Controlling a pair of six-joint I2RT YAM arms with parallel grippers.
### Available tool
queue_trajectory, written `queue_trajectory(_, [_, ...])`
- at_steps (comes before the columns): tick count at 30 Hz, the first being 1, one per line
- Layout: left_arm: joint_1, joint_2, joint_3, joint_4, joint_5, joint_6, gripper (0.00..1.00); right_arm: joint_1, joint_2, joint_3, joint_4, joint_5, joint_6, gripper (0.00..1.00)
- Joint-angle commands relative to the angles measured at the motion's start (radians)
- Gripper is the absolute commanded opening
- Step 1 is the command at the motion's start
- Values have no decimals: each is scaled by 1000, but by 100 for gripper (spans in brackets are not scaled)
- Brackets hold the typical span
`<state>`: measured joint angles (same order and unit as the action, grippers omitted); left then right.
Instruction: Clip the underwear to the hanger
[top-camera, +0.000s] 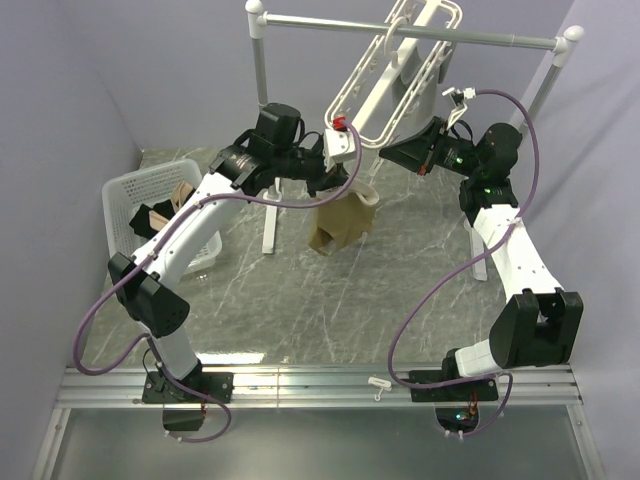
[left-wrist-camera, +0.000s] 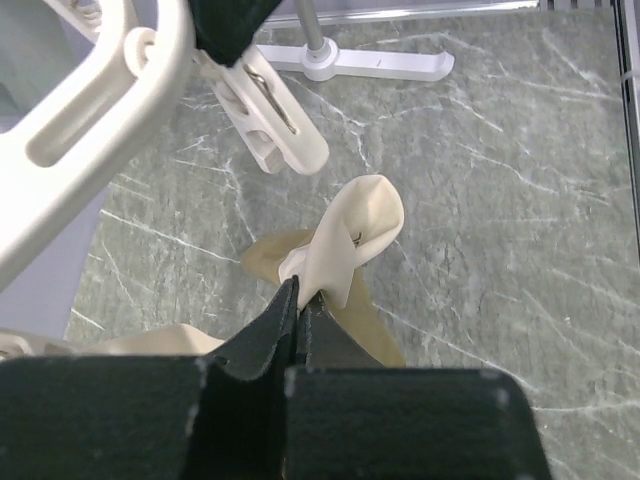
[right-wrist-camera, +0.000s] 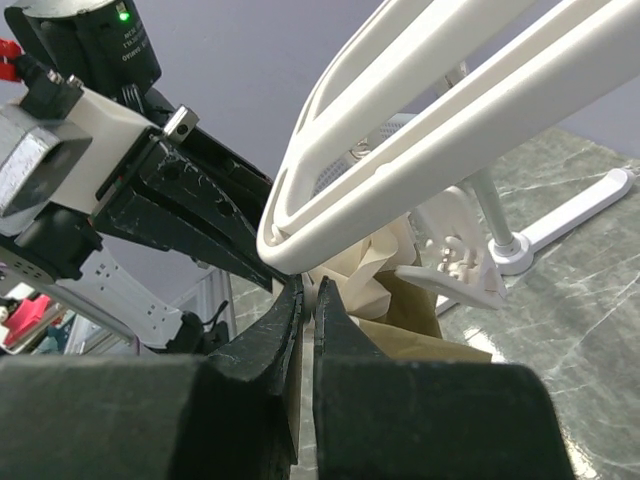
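One white basket (top-camera: 118, 205), overhead view, left of underwear (top-camera: 335, 228).

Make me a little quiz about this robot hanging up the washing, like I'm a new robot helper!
1. True or false: the right arm's jaws stand wide open.
2. The hanger hangs from: A) the silver rail; B) the left arm; C) a hook on the wall.
3. Fill in: the left arm's jaws are ____ on the pale waistband of the underwear.

Key
1. False: they are closed together.
2. A.
3. shut; the underwear dangles from them, just under the hanger.
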<state>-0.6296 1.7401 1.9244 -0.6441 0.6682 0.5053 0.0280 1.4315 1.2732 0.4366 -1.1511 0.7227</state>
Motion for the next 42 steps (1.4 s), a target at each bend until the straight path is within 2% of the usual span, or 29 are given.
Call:
queue_trajectory(1, [11, -14, 36, 61, 13, -59, 0, -8, -3, -2, -18, -16, -39, 0])
queue_trajectory(15, [39, 78, 160, 31, 44, -131, 0, -5, -2, -15, -53, -30, -134, 0])
queue_trajectory(42, [24, 134, 200, 98, 76, -205, 0, 12, 7, -32, 7, -36, -192, 0])
